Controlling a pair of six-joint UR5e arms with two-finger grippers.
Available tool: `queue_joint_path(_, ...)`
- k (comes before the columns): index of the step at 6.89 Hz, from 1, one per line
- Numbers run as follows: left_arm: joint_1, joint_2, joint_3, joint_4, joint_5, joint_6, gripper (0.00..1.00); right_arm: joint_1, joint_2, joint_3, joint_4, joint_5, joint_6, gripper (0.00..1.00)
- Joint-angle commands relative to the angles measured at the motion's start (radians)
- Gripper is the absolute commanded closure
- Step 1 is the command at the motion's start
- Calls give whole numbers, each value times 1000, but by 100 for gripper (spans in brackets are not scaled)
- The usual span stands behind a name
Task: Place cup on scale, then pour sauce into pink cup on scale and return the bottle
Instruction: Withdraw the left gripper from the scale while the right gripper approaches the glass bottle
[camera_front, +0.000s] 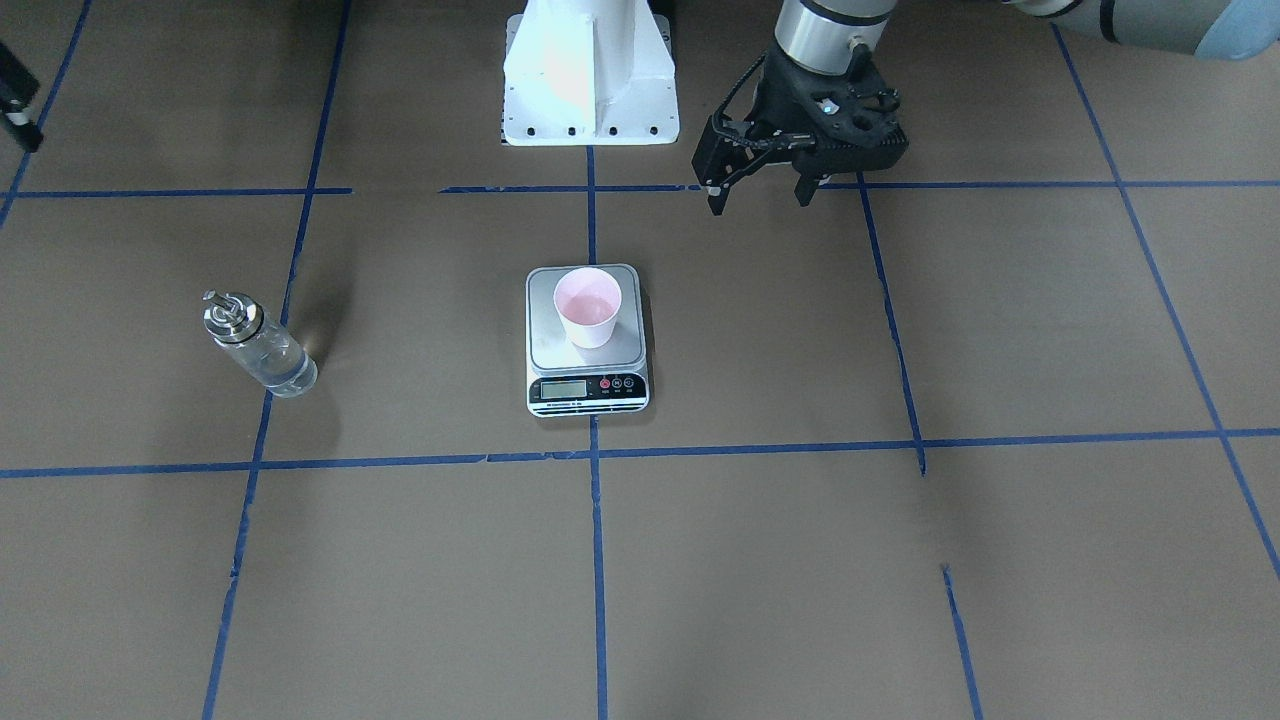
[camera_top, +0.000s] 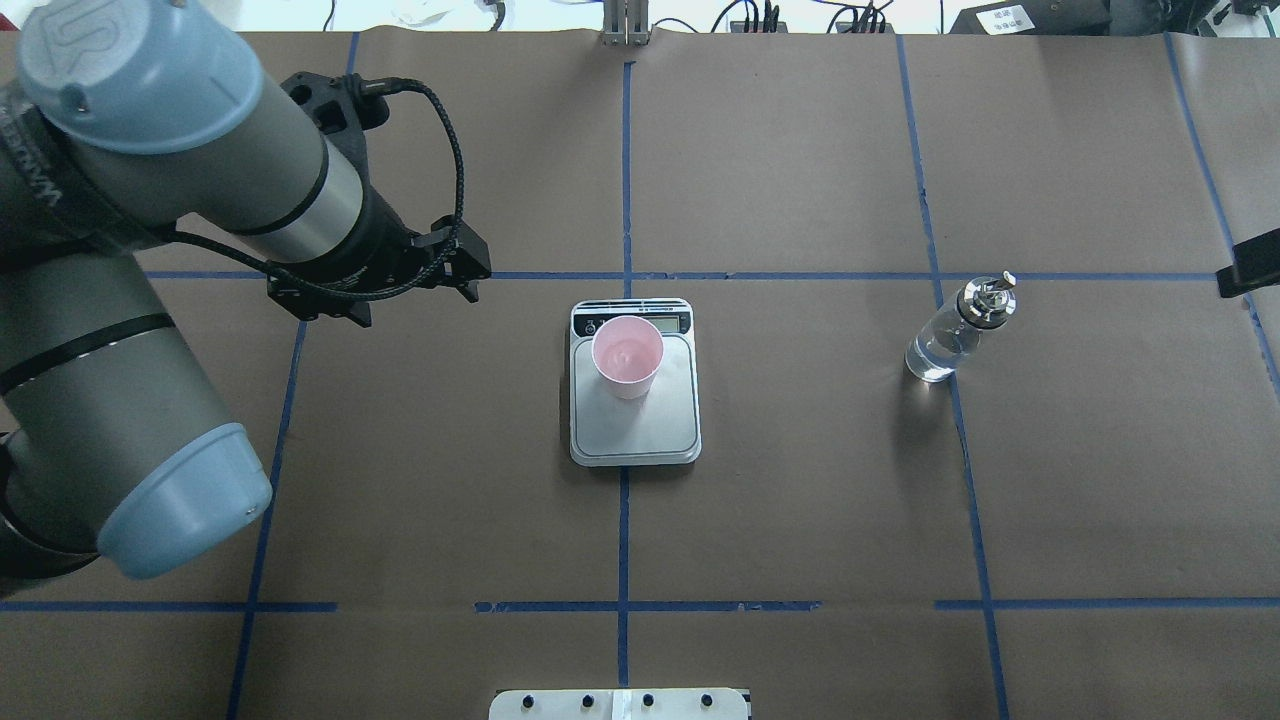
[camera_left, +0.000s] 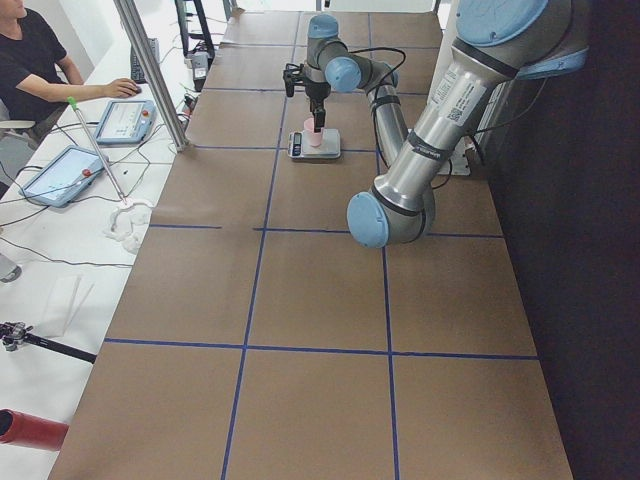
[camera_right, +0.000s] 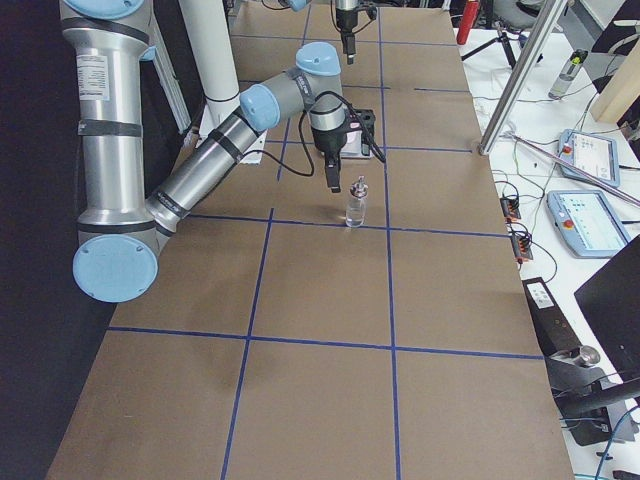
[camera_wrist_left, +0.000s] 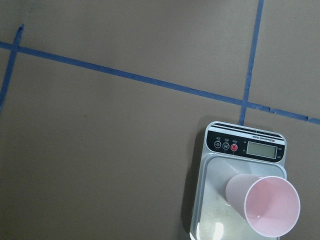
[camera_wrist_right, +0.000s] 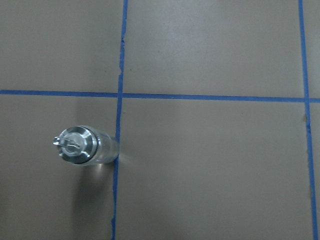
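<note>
The pale pink cup (camera_front: 588, 305) stands upright on the steel platform of the scale (camera_front: 588, 394), toward its display end; both show in the overhead view, cup (camera_top: 626, 352) and scale (camera_top: 635, 430), and in the left wrist view, cup (camera_wrist_left: 265, 205). The clear glass bottle (camera_front: 258, 345) with a metal spout stands alone on the table, holding clear liquid (camera_top: 935, 355). My left gripper (camera_front: 760, 195) is open and empty, raised beside the scale. My right gripper (camera_right: 330, 180) hangs high near the bottle (camera_wrist_right: 87, 147); it is open.
The brown table is marked with blue tape lines (camera_top: 625, 200). The white robot base (camera_front: 590, 90) sits at the robot's edge. A metal pole (camera_left: 150, 70), tablets (camera_left: 125, 120) and a seated operator (camera_left: 30, 60) are along the far side.
</note>
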Motion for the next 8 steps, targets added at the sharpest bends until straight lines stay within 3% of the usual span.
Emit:
queue_joint_path(1, -19, 41, -35, 2, 2, 26, 0, -338, 9, 62, 129, -276, 446, 0)
queue_joint_path(2, -27, 44, -41, 2, 2, 29, 0, -529, 4, 59, 131, -516, 565, 0)
queue_joint_path(3, -27, 58, -49, 2, 2, 28, 0, -637, 1, 56, 136, -643, 631, 0)
queue_joint_path(5, -27, 79, -61, 1, 5, 29, 0, -742, -19, 13, 145, -829, 650, 0)
queue_joint_path(6, -27, 79, -63, 1, 6, 31, 0, -756, -93, -31, 307, -866, 640, 0)
queue_joint_path(8, -41, 95, -69, 8, 8, 113, 0, -760, -288, -218, 868, -946, 522, 0)
